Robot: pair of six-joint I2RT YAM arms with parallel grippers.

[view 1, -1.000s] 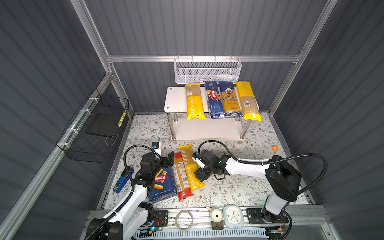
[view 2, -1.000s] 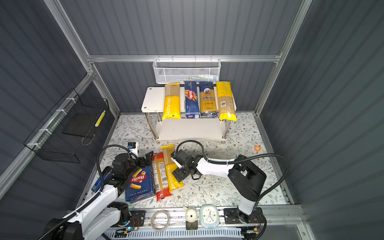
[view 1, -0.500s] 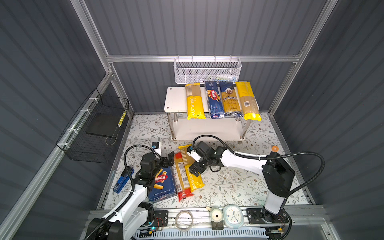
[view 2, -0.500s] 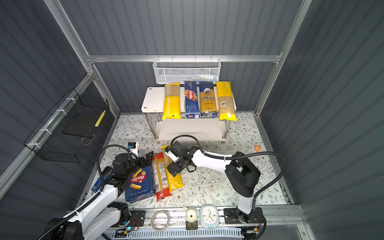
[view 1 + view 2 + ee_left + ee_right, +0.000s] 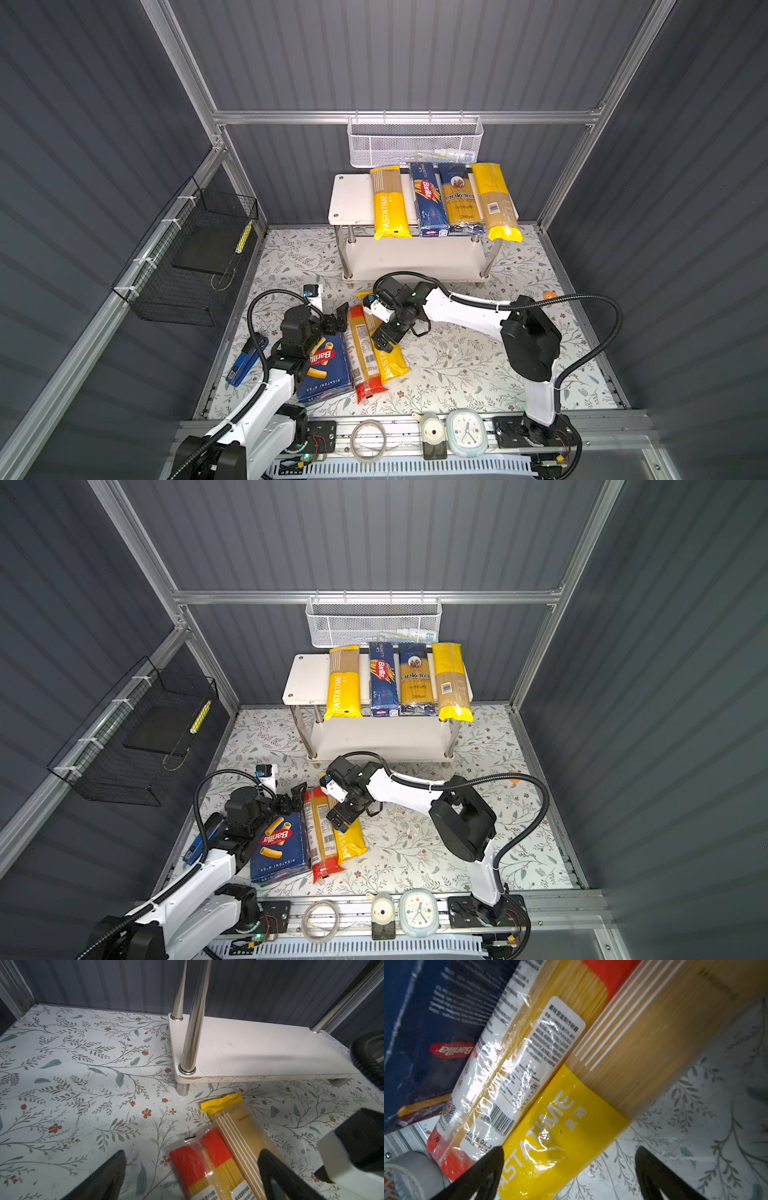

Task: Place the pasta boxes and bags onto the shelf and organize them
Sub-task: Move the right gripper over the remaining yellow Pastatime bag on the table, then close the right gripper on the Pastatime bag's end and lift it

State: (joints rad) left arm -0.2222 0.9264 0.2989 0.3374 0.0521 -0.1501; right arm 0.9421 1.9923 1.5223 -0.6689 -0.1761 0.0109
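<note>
**Right claw brought in over the loose PASTATIME bag**

Since the earlier frames the right gripper [image 5: 383, 337] has been carried leftward across the floral mat [image 5: 478, 357] and is now poised over the floor PASTATIME bag [image 5: 395, 365]. Its jaws have been spread wide, and nothing is held between them. In the right wrist view the fingertips [image 5: 496, 1155] are seen straddling the printed yellow half of that bag. The wide spread is therefore judged to be meant for a grasp across the bag's width. The left gripper [image 5: 337, 318] has not been shifted. It is parked with its jaws apart and empty by the far end of the red-ended bag [image 5: 363, 357].

Three pasta items are left on the mat, laid side by side and touching: the rigatoni box [image 5: 326, 370], the red-ended bag and the floor PASTATIME bag.

The upper board of the shelf [image 5: 349, 199] is loaded with four packs set lengthwise in a neat row:

- the shelved PASTATIME bag [image 5: 388, 203]
- the spaghetti box [image 5: 428, 199]
- the ankara bag [image 5: 459, 199]
- the barcode-label bag [image 5: 494, 199]

A bare strip is kept at the left end of that board, and the lower board [image 5: 415, 257] is unoccupied. Room for the remaining items is judged to lie there.

Because the floor bags touch, the red-ended bag could be pinched along with the target. The target is long and slack, so sagging is to be expected if it is lifted off-centre.
</note>
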